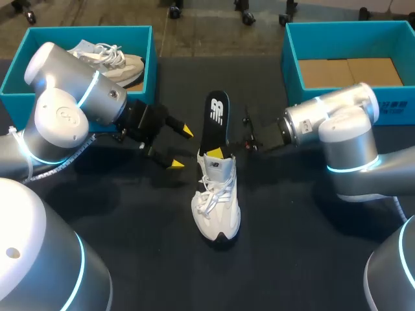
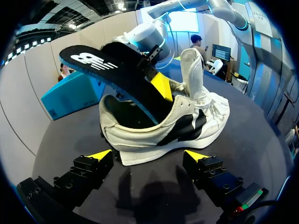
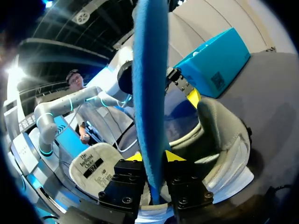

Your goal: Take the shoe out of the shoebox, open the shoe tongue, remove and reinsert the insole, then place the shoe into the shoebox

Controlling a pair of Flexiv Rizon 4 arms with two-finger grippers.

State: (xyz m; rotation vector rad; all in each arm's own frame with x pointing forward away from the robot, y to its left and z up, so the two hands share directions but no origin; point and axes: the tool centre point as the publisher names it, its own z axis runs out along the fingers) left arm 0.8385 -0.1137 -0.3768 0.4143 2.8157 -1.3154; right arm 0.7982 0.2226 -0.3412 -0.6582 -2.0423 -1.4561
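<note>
A white shoe stands upright on the black table, toe toward me, its tongue raised. A black insole with a blue underside sticks up and back out of the heel opening. My right gripper is at that opening, shut on the insole low down; in the right wrist view the insole rises between its fingers above the shoe. My left gripper is open beside the shoe's left side. In its own view its fingers stand apart short of the shoe and insole.
A teal shoebox at the back left holds a second white shoe. Another teal shoebox at the back right has only brown card inside. Bare black tabletop lies in front of the shoe.
</note>
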